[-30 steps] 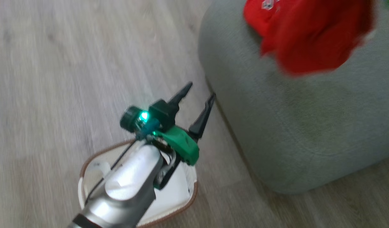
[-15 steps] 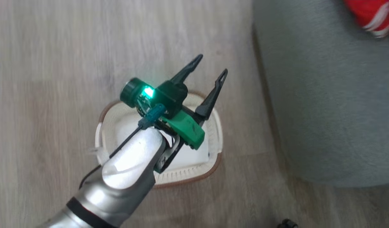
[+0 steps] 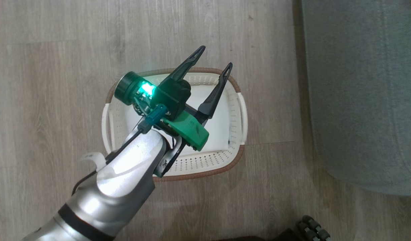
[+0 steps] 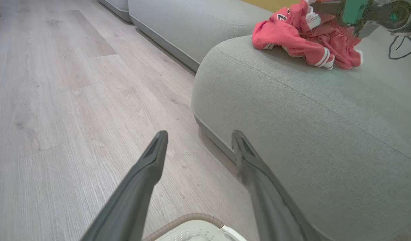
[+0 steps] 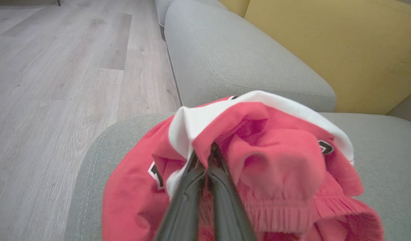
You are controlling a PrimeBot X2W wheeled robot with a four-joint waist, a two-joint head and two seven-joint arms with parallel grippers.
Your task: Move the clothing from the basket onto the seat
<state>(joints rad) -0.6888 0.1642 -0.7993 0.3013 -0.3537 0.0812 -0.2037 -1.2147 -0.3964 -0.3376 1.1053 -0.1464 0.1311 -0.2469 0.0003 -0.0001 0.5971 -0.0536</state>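
Observation:
The cream basket (image 3: pixel 237 110) stands on the wood floor, and the part of its white bottom that I can see is bare. My left gripper (image 3: pixel 214 57) hovers open above the basket's far rim, nothing between its fingers (image 4: pixel 151 160). In the left wrist view the basket's brown rim (image 4: pixel 188 217) peeks in at the bottom. Red clothing (image 4: pixel 299 36) lies bunched on the grey-green seat (image 4: pixel 292 117). My right gripper (image 5: pixel 205 154) is shut on a fold of that clothing (image 5: pixel 275 150), just over the seat (image 5: pixel 91 160).
The seat's rounded corner (image 3: pixel 359 100) rises right of the basket, a narrow strip of floor between them. A second grey cushion (image 5: pixel 225 60) and a yellow back cushion (image 5: pixel 326 43) lie beyond. A dark wheeled part (image 3: pixel 312 227) sits at the bottom edge. Open floor spreads left.
The head camera has swung, so the whole basket now sits mid-picture and the red clothing has slipped out of that view. The left gripper stays open over the basket.

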